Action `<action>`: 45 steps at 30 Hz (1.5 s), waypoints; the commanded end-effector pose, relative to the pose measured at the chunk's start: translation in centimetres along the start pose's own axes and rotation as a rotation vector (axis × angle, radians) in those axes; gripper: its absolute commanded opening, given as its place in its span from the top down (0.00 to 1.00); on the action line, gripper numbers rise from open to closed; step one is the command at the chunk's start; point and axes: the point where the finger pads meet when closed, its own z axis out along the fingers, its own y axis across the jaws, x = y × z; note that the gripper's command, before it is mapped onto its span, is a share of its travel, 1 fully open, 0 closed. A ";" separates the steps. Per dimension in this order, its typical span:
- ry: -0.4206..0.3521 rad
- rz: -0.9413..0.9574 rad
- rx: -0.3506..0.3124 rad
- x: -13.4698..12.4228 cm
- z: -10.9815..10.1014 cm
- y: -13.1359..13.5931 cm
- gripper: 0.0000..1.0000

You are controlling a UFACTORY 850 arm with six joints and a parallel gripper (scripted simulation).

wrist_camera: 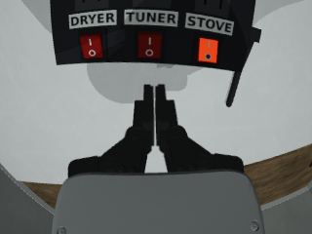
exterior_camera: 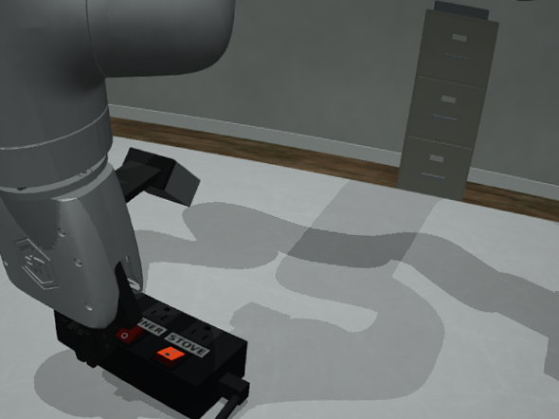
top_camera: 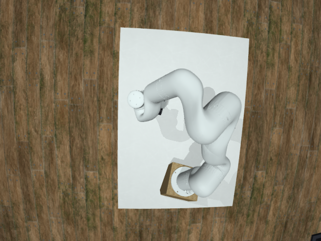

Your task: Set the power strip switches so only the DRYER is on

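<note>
The black power strip (exterior_camera: 156,381) (wrist_camera: 121,49) lies flat, right way up, on the white table. In the wrist view the DRYER switch (wrist_camera: 92,46) and TUNER switch (wrist_camera: 149,45) are dark red and unlit; the STOVE switch (wrist_camera: 208,50) (exterior_camera: 170,353) glows orange. The TUNER switch (exterior_camera: 128,334) also shows in the exterior view, partly behind a finger part. My gripper (wrist_camera: 154,97) is shut and empty, pointing down at the strip's switch side. In the exterior view it covers the DRYER end; whether it touches the strip I cannot tell. The arm hides the strip in the top view.
The strip's cord (exterior_camera: 222,412) (wrist_camera: 235,87) leaves its STOVE end. The arm's base stands on a wooden block (top_camera: 167,178) on the white table (top_camera: 140,160). A filing cabinet (exterior_camera: 450,70) stands by the far wall.
</note>
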 end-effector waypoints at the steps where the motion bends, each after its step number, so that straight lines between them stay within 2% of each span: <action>1: -0.001 0.001 0.001 0.0 -0.1 0.0 1.00; 29: -0.001 0.001 0.001 0.0 -0.1 -0.1 1.00; 31: -0.001 0.001 0.003 0.2 -1.3 -0.2 1.00; 33: 0.000 0.001 0.005 0.7 -3.6 -0.2 1.00; 35: 0.000 0.001 0.005 0.7 -3.6 -0.2 1.00; 38: -0.001 0.001 0.004 1.2 -5.8 -0.2 1.00; 45: -0.001 0.001 0.003 1.2 -5.8 -0.2 1.00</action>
